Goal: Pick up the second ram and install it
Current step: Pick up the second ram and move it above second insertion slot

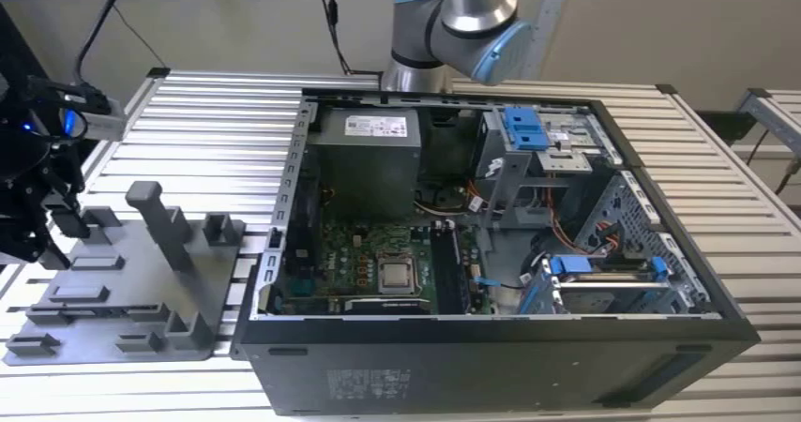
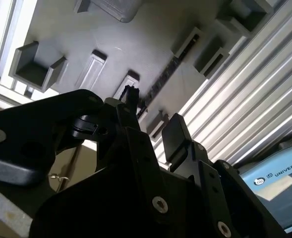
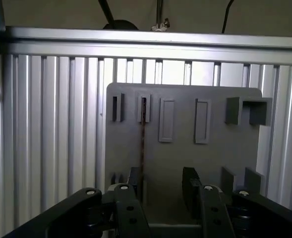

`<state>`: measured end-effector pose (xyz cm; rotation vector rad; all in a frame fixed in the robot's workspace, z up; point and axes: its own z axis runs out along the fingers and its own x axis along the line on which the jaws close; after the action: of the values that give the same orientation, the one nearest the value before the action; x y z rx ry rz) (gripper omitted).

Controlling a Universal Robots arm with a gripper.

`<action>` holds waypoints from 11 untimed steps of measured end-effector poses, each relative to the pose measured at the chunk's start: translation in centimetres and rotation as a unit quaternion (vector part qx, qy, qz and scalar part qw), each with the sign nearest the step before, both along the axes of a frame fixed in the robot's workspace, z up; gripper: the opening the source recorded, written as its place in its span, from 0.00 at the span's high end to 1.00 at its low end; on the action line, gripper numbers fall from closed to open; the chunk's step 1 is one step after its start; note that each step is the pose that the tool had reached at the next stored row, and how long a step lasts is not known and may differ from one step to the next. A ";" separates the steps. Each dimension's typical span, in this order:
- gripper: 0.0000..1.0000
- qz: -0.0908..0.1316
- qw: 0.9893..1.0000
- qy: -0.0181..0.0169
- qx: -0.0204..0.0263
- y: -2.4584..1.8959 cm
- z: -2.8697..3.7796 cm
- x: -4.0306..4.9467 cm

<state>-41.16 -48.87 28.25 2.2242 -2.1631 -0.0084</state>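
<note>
Below the hand [image 3: 161,187]: grey tray [image 3: 225,158] on the slatted worktop [image 3: 51,124]. Fingers are part open, nothing gripped. The second ram [image 3: 143,144] stands edge-on in its tray slot, running out ahead of the hand, close beside one finger [image 3: 134,179]; can't tell if touching. The PC case [image 1: 501,253] is well apart from the hand.

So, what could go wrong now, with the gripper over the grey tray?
The second ram stands edge-on close to one finger, not centred in the open gripper: closing may tilt it in its slot. The grey tray has raised blocks near the fingers; one could catch.
</note>
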 end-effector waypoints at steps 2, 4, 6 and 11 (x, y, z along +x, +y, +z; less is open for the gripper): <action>0.52 0.000 1.000 0.000 0.000 -0.06 -0.29 0.00; 0.52 0.000 1.000 0.000 0.000 -0.11 -0.55 -0.01; 0.52 0.000 1.000 0.000 0.000 -0.16 -0.85 0.00; 0.52 -0.001 1.000 0.000 0.000 -0.26 -1.58 0.00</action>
<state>-41.16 -49.12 26.67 2.2221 -2.1651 -0.0084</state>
